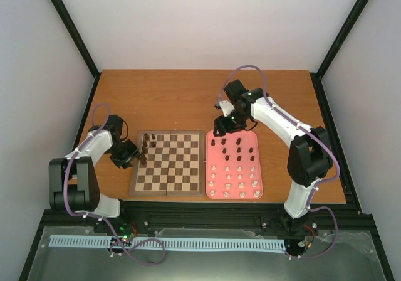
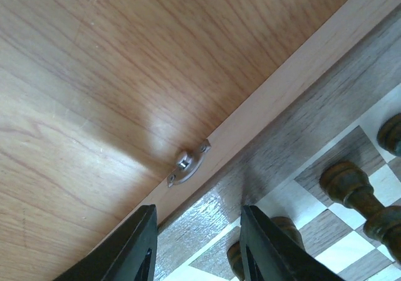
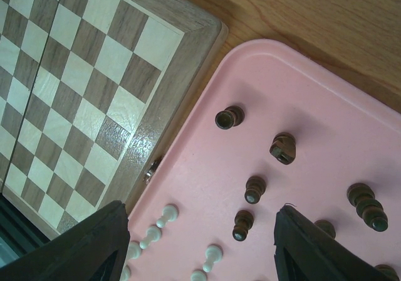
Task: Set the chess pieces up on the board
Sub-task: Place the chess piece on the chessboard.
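three pale walls point(image 1: 207, 24) box the scene in, with black frame posts point(image 1: 69, 27) slanting up the far corners. down below, an orange-brown wooden table point(image 1: 175, 99) fills the floor of the booth, grain showing and a soft glare across it.

on that table the board point(image 1: 178, 162) lies flat at the middle, its left side toward the left arm. touching its right edge is the pink tray point(image 3: 207, 149).

over to the arms: the left gripper point(image 1: 128, 154) hangs low at the board's left border, jaws partly apart. there is only border and a square in the gap, and it grips nothing. one dark piece stands right at its inner finger; contact cannot be told. the right gripper point(image 1: 220, 130) hovers above the tray's far left corner, jaws spread wide and empty.

now the small stuff. a few dark pieces point(image 1: 145, 148) stand upright in the board's two leftmost files. more dark ones point(image 1: 238, 149) sit in the tray's far half, and all of them stand upright. white pieces point(image 1: 235, 184) line up in rows across the tray's near half.

smallest of all, a metal clasp point(image 2: 188, 164) sits on the board's side edge.
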Robot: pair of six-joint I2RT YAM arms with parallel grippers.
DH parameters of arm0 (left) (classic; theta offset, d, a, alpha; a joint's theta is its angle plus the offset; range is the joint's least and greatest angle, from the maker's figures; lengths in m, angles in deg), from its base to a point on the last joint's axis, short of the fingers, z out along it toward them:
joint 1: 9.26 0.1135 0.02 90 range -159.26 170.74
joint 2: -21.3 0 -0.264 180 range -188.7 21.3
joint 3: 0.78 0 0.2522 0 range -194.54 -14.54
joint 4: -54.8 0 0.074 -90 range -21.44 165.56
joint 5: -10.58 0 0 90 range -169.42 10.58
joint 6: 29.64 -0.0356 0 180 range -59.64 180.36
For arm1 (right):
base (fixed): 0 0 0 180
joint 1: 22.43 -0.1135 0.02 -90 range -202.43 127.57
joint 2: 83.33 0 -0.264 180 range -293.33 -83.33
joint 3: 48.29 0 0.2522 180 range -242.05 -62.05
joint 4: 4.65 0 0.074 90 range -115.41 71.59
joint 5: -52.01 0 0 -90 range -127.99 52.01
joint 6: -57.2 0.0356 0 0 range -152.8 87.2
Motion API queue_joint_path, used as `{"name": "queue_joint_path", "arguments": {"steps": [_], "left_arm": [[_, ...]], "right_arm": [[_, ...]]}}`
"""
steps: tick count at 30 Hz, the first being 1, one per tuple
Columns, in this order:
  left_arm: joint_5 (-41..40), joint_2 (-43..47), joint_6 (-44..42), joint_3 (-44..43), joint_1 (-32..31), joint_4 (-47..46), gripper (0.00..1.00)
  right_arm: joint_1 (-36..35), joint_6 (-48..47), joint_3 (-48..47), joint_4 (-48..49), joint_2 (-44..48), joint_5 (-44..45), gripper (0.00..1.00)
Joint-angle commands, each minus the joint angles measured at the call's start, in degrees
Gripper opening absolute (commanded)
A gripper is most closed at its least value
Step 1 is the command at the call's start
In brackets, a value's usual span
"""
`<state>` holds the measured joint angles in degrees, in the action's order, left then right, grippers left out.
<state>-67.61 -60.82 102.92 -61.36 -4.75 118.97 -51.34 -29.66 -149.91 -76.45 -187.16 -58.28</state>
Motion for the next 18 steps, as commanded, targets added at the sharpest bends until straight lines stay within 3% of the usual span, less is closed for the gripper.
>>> {"name": "queue_joint_path", "arguments": {"steps": [1, 18], "left_arm": [[0.63, -0.84, 0.94, -1.53, 0.56, -1.43, 0.43], [0.21, -3.7, 0.62, -2.99, 0.54, -2.64, 0.42]], "right_arm": [[-0.19, -0.77, -0.18, 0.28, -0.47, -0.71, 0.63], [-0.18, -0.85, -0.82, -0.2, -1.11, -0.74, 0.63]]}}
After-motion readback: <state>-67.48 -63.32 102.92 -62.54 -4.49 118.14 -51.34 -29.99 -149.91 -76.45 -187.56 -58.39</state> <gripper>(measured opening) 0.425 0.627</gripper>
